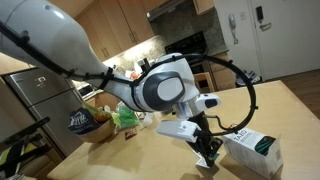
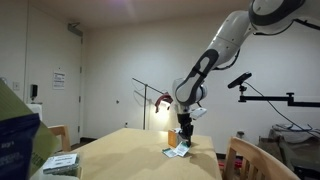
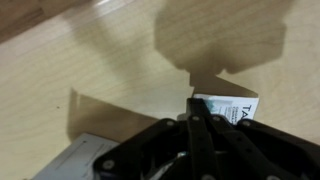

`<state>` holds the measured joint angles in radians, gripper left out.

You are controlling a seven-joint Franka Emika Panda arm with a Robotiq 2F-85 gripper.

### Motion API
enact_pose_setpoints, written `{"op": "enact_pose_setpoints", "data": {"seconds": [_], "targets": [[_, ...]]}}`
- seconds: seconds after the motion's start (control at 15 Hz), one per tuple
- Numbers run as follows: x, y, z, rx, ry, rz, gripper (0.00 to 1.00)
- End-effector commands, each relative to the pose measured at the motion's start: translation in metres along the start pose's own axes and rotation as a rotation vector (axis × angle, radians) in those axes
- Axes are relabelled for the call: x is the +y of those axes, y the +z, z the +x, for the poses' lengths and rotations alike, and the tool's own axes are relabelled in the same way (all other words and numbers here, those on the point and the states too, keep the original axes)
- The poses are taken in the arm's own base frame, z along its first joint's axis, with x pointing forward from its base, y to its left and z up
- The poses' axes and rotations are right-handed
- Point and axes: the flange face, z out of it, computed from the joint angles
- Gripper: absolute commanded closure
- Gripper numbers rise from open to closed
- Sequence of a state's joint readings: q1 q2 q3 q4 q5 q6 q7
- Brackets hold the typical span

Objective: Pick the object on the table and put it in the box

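Jaws clenched, tips pressed together; the gripper [image 1: 206,157] hangs low over the wooden table [image 1: 292,108]. The white-and-green box [image 1: 254,153] lies just beside it at 3 o'clock. I can make out the teal packet.

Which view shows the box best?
An exterior view: the box sits close, white with green patches. The wrist view catches only a printed white corner; in an exterior view it is tiny and distant.

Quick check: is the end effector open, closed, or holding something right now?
End effector: closed, fingertips pressed together; whether anything is pinched between them cannot be told.
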<state>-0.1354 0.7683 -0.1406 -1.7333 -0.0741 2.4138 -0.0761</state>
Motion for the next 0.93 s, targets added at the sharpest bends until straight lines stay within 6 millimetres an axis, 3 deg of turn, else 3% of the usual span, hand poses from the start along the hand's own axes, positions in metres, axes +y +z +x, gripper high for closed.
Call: {"op": "enact_pose_setpoints", "data": {"seconds": [0.0,0.53,0.87], "targets": [[0.017,-0.032,-0.025,-0.019,0.093,-0.098,1.00],[0.024,-0.071,-0.044,-0.134,0.309,-0.334,1.00],[0.025,-0.076,-0.057,-0.246,0.558,-0.446,1.00]]}}
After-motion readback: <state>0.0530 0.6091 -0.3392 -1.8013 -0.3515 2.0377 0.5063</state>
